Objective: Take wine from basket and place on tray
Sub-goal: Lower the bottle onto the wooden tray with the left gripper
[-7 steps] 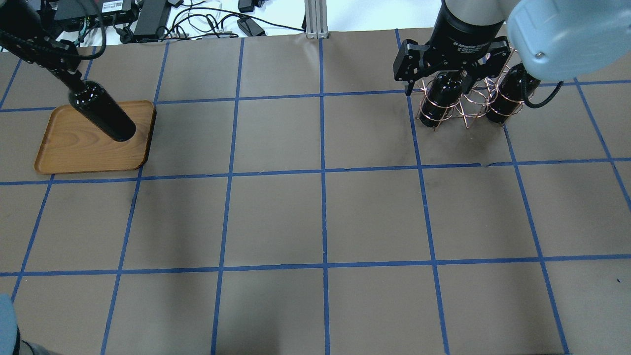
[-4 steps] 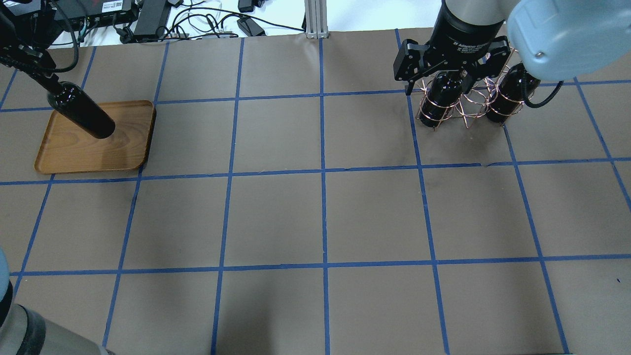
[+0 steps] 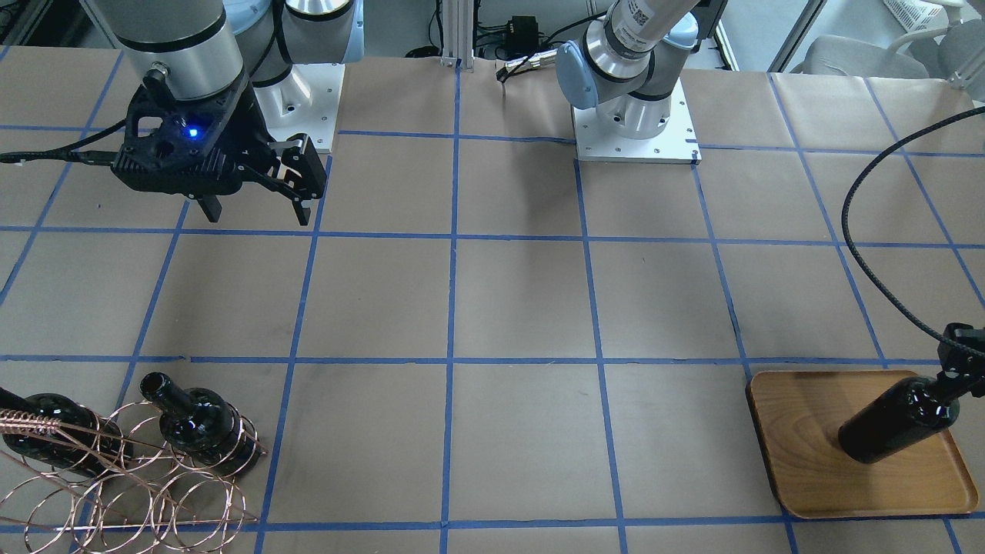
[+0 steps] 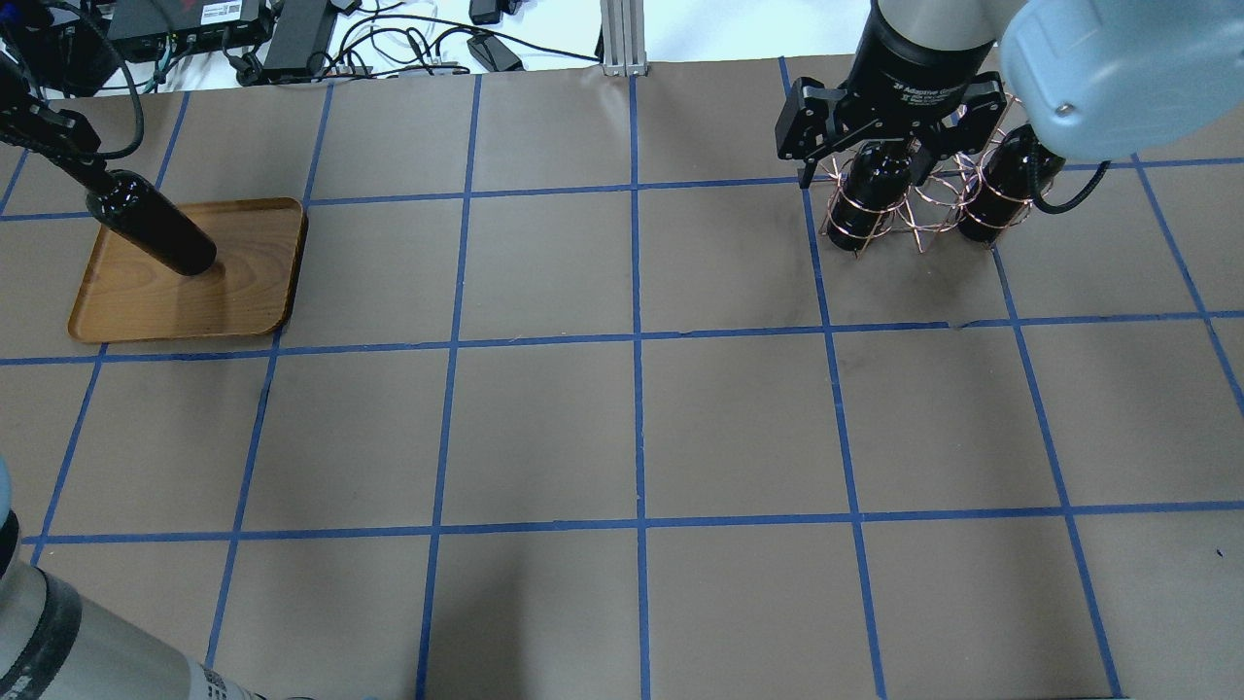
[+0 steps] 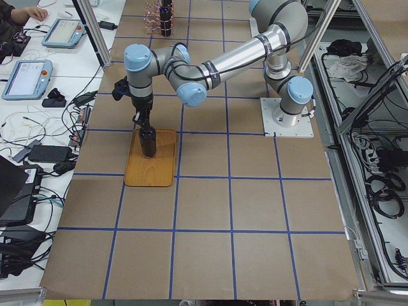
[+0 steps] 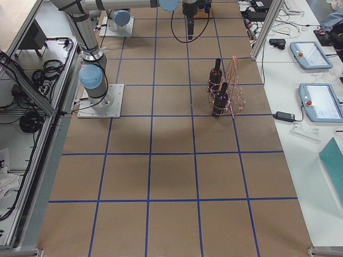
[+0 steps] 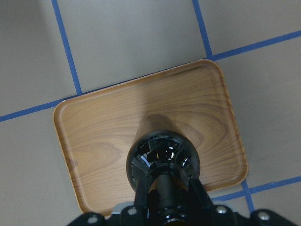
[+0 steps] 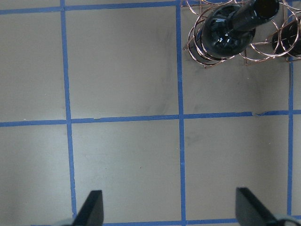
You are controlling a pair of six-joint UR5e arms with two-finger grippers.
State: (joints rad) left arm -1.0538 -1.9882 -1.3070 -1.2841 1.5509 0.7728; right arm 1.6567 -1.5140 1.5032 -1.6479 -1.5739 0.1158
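My left gripper (image 4: 60, 146) is shut on the neck of the black wine bottle (image 4: 155, 233) and holds it nearly upright over the wooden tray (image 4: 248, 282). The bottle's base is at or just above the tray's surface; I cannot tell whether they touch. The left wrist view looks straight down the bottle (image 7: 164, 162) onto the tray (image 7: 99, 127). The copper wire basket (image 4: 918, 209) stands at the far right and holds two more black bottles (image 4: 875, 190) (image 4: 1006, 185). My right gripper (image 3: 255, 208) is open and empty, hovering high on the robot's side of the basket (image 3: 115, 492).
Brown paper with blue tape lines covers the table (image 4: 632, 428). Cables and power bricks (image 4: 292, 39) lie beyond the far edge. The two arm bases (image 3: 635, 131) stand at the robot's side.
My left gripper has carried the bottle left and down over the tray's left half, and the bottle stands more upright. The right arm has not moved.
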